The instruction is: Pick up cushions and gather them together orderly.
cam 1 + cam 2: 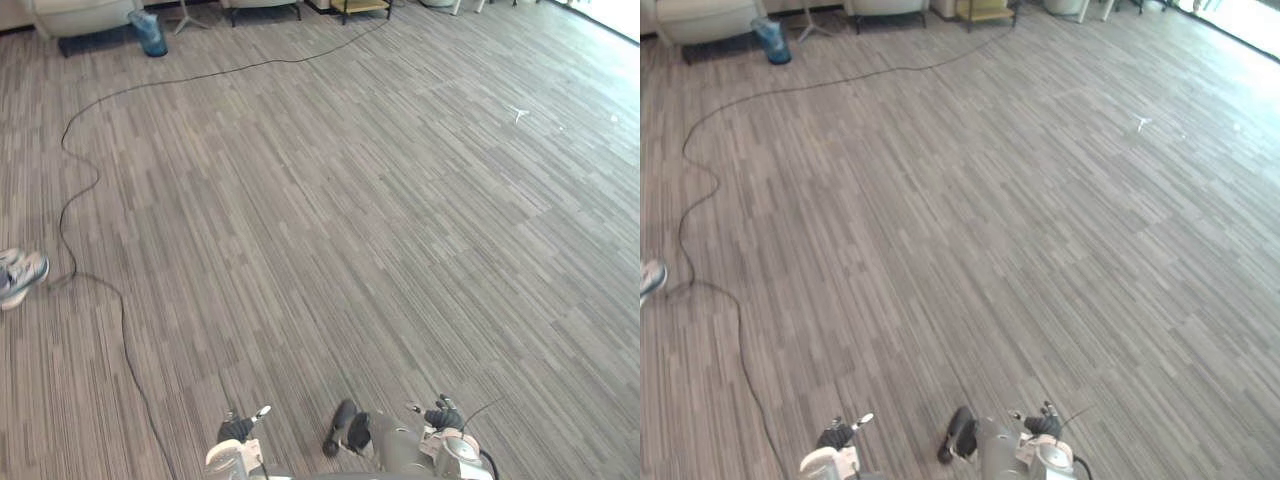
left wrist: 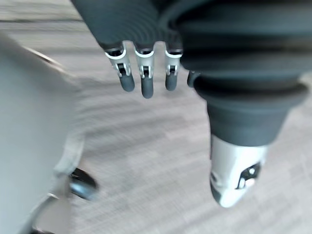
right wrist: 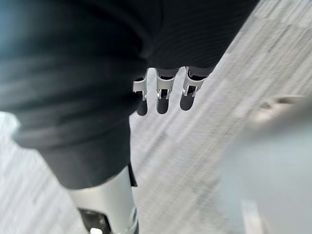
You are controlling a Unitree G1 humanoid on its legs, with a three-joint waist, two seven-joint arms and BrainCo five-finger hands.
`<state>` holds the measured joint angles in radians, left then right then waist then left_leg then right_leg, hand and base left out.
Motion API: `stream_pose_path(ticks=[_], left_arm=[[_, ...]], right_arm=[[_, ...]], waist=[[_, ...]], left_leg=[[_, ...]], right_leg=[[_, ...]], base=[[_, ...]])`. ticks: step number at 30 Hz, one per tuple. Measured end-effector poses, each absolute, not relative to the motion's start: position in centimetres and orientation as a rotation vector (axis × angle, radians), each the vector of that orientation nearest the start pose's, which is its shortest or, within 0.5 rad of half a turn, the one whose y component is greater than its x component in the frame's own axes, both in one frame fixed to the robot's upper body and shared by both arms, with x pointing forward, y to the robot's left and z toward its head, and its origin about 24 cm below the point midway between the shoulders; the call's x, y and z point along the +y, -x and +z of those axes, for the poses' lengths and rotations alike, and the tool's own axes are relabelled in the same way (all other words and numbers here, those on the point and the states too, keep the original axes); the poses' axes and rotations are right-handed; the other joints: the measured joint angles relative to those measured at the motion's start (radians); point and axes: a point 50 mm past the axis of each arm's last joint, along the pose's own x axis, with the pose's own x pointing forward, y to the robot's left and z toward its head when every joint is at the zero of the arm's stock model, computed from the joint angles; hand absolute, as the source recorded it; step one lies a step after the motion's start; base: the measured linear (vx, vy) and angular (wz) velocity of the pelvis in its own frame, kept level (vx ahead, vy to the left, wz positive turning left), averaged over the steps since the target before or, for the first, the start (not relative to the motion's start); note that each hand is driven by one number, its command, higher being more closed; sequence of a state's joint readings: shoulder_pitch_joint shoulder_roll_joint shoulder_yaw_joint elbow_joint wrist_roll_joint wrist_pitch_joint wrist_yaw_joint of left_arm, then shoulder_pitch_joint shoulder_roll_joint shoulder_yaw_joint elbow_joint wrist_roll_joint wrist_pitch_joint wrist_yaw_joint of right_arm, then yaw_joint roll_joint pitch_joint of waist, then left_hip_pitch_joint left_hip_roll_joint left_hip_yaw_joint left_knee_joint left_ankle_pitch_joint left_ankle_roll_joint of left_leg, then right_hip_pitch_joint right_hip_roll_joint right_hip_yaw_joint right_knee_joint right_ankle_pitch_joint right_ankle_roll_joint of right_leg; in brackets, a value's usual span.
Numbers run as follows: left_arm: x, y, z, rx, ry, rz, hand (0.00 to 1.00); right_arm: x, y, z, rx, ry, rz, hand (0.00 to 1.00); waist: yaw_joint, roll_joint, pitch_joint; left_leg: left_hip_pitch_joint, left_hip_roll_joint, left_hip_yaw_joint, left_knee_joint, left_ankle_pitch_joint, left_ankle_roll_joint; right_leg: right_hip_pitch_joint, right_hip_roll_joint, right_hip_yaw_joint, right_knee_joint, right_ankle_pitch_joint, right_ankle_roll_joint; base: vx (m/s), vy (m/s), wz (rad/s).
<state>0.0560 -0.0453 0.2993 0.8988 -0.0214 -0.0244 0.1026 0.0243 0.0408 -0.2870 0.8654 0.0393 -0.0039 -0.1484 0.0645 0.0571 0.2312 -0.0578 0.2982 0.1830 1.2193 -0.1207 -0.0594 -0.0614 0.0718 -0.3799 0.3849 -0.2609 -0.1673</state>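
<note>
Floor of grey striped carpet [image 1: 350, 220] spread out wide before you, seen from the head camera looking down. The furniture stood along its far edge.

Largest was a pale armchair [image 1: 82, 14] at the far left, cut off by the frame so that you saw just its lower part. To the right of it stood a second pale seat [image 1: 262, 6] on dark legs. Further right again was a low wooden shelf [image 1: 362, 7] with a dark frame.

A blue bin [image 1: 150, 33] stood upright on the floor just beside the armchair, on its right. The thin pale legs of a stand [image 1: 186, 18] showed between the bin and the second seat.

At the left edge, well apart from the furniture, a person's grey and white shoes [image 1: 20, 276] rested on the carpet.

Your left robot hand [image 2: 146, 80] hung above the carpet with its fingers straight and side by side, the thumb set apart, holding nothing. Your right robot hand [image 3: 164, 95] hung the same way over the floor, fingers straight and close together, also empty.

Smallest was a white scrap [image 1: 517, 112] lying on the carpet toward the far right.

You could not tell from these views where the cushions lay.
</note>
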Motion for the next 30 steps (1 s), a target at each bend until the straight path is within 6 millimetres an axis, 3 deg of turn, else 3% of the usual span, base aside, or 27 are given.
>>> stream_pose_path(ticks=[1,3,5,6,8,9,11,12,13,14,15,18,21,22,23,25,26,27,28,29,30], left_arm=[[19.5,-12.9,-14.3,0.911,0.123,0.400,0.00],[20.1,-13.2,-13.6,0.859,0.119,0.419,0.00],[20.1,-13.4,-13.5,0.839,0.138,0.431,0.00],[19.5,-13.4,-13.5,0.825,0.186,0.453,0.00],[19.4,-13.3,-13.5,0.820,0.215,0.474,0.00],[20.3,-13.4,-13.4,0.816,0.195,0.484,0.00],[20.5,-13.2,-13.5,0.821,0.208,0.504,0.00],[20.7,-13.0,-13.6,0.832,0.197,0.504,0.00],[20.7,-12.9,-13.6,0.839,0.194,0.504,0.00],[20.7,-12.6,-13.9,0.860,0.190,0.514,0.00],[20.4,-12.4,-14.2,0.886,0.193,0.510,0.00],[19.8,-12.3,-14.7,0.938,0.180,0.474,0.00],[19.8,-12.6,-14.8,0.953,0.146,0.445,0.00],[19.8,-12.5,-14.9,0.964,0.132,0.432,0.00],[19.7,-12.5,-15.0,0.976,0.110,0.407,0.00],[20.0,-12.1,-15.1,0.986,0.065,0.379,0.00],[20.3,-11.8,-15.1,0.993,0.052,0.379,0.00],[20.2,-11.5,-15.2,1.002,0.048,0.375,0.00],[20.0,-11.4,-15.3,1.002,0.051,0.374,0.00],[19.7,-11.3,-15.3,1.005,0.060,0.371,0.00],[19.2,-11.7,-15.2,0.987,0.102,0.388,0.00]], right_arm=[[-17.6,-14.5,-14.2,0.928,-0.135,-0.379,0.00],[-16.3,-13.8,-14.7,0.973,-0.141,-0.345,0.00],[-16.2,-13.8,-14.7,0.981,-0.140,-0.342,0.00],[-16.2,-13.8,-14.8,0.982,-0.139,-0.345,0.00],[-16.3,-13.3,-15.0,1.002,-0.129,-0.344,0.00],[-15.6,-13.5,-15.1,1.013,-0.117,-0.306,0.00],[-15.7,-13.5,-15.0,1.005,-0.113,-0.310,0.00],[-15.6,-13.5,-15.0,1.005,-0.115,-0.307,0.00],[-15.6,-13.5,-15.0,1.000,-0.114,-0.306,0.00],[-15.7,-13.6,-14.9,0.992,-0.111,-0.305,0.00],[-16.0,-13.4,-15.0,0.989,-0.107,-0.313,0.00],[-16.0,-13.9,-14.6,0.956,-0.089,-0.302,0.00],[-16.6,-14.4,-14.3,0.926,-0.083,-0.315,0.00],[-16.7,-14.7,-14.2,0.915,-0.085,-0.319,0.00],[-16.8,-15.3,-14.0,0.903,-0.086,-0.318,0.00],[-16.8,-15.7,-13.9,0.900,-0.086,-0.315,0.00],[-16.7,-15.6,-13.9,0.904,-0.094,-0.314,0.00],[-16.8,-15.7,-13.9,0.903,-0.092,-0.311,0.00],[-17.1,-15.6,-13.9,0.903,-0.086,-0.310,0.00],[-17.3,-15.7,-13.9,0.901,-0.079,-0.308,0.00],[-17.5,-16.1,-13.6,0.883,-0.071,-0.304,0.00]], waist=[[0.006,-0.032,0.008],[0.040,-0.067,-0.010],[0.049,-0.063,-0.006],[0.059,-0.062,-0.010],[0.078,-0.056,-0.014],[0.075,-0.103,-0.032],[0.081,-0.111,-0.037],[0.093,-0.130,-0.047],[0.096,-0.132,-0.049],[0.098,-0.127,-0.045],[0.087,-0.106,-0.032],[0.047,-0.078,-0.025],[0.026,-0.087,-0.021],[0.017,-0.088,-0.020],[-0.008,-0.089,-0.019],[-0.015,-0.104,-0.008],[-0.015,-0.119,-0.001],[-0.019,-0.109,-0.006],[-0.023,-0.095,-0.016],[-0.022,-0.072,-0.021],[-0.021,-0.028,-0.005]], left_leg=[[-0.091,-0.016,-0.002,-0.005,-0.060,0.017],[-0.243,-0.055,-0.003,-0.237,-0.145,0.020],[-0.304,-0.103,-0.042,-0.408,-0.147,0.023],[-0.335,-0.180,-0.129,-0.679,-0.090,-0.010],[-0.321,-0.203,-0.156,-0.717,0.051,-0.042],[-0.315,-0.212,-0.087,-0.649,-0.046,0.008],[-0.298,-0.194,-0.055,-0.578,-0.121,0.042],[-0.249,-0.192,0.003,-0.552,-0.175,0.079],[-0.225,-0.192,0.021,-0.556,-0.189,0.089],[-0.139,-0.194,0.057,-0.590,-0.220,0.102],[-0.032,-0.204,0.060,-0.656,-0.245,0.093],[0.144,-0.206,0.092,-0.813,-0.246,0.090],[0.281,-0.214,0.133,-0.956,-0.239,0.077],[0.326,-0.219,0.138,-1.000,-0.238,0.076],[0.364,-0.223,0.139,-1.047,-0.238,0.075],[0.431,-0.248,0.132,-1.102,-0.234,0.068],[0.482,-0.264,0.118,-1.100,-0.233,0.067],[0.497,-0.253,0.097,-1.078,-0.230,0.062],[0.475,-0.224,0.064,-0.981,-0.223,0.049],[0.416,-0.183,0.032,-0.826,-0.208,0.028],[0.254,-0.103,-0.029,-0.437,-0.025,-0.008]], right_leg=[[0.096,-0.003,0.060,-0.060,-0.017,0.021],[0.216,-0.025,0.169,-0.167,-0.026,0.072],[0.273,-0.053,0.220,-0.195,-0.049,0.104],[0.317,-0.099,0.292,-0.197,-0.097,0.149],[0.344,-0.118,0.363,-0.194,-0.128,0.176],[0.319,-0.162,0.454,-0.157,-0.080,0.153],[0.311,-0.171,0.484,-0.105,-0.036,0.178],[0.279,-0.199,0.510,0.021,-0.006,0.224],[0.247,-0.206,0.515,0.097,0.013,0.251],[0.147,-0.214,0.510,0.336,0.075,0.332],[0.059,-0.231,0.428,0.561,0.076,0.337],[-0.081,-0.254,0.201,0.709,0.023,0.259],[-0.200,-0.257,-0.028,0.481,-0.025,0.195],[-0.241,-0.237,-0.067,0.346,-0.012,0.181],[-0.279,-0.210,-0.089,0.163,0.046,0.167],[-0.304,-0.193,-0.101,-0.026,0.149,0.149],[-0.304,-0.188,-0.067,-0.043,0.204,0.072],[-0.305,-0.180,-0.052,-0.002,0.245,0.037],[-0.302,-0.174,-0.058,0.050,0.245,0.031],[-0.286,-0.155,-0.072,0.070,0.206,0.034],[-0.212,-0.085,-0.060,0.039,0.147,0.028]], base=[[0.68,0.061,-0.99],[0.86,0.172,-1.29],[0.68,0.291,-1.06],[0.73,0.400,-1.17],[0.75,0.418,-1.20],[0.60,0.319,-0.99],[0.68,0.380,-0.88],[0.75,0.425,-0.97],[0.69,0.359,-1.27],[0.51,0.244,-1.23],[0.40,0.181,-1.16],[0.45,0.143,-0.62],[0.43,0.090,-0.28],[0.58,0.060,-0.02],[0.50,0.020,0.12],[0.54,-0.040,0.26],[0.59,-0.088,0.23],[0.66,-0.144,0.21],[0.68,-0.182,0.11],[0.97,-0.252,-0.15],[0.69,-0.181,-0.29]])
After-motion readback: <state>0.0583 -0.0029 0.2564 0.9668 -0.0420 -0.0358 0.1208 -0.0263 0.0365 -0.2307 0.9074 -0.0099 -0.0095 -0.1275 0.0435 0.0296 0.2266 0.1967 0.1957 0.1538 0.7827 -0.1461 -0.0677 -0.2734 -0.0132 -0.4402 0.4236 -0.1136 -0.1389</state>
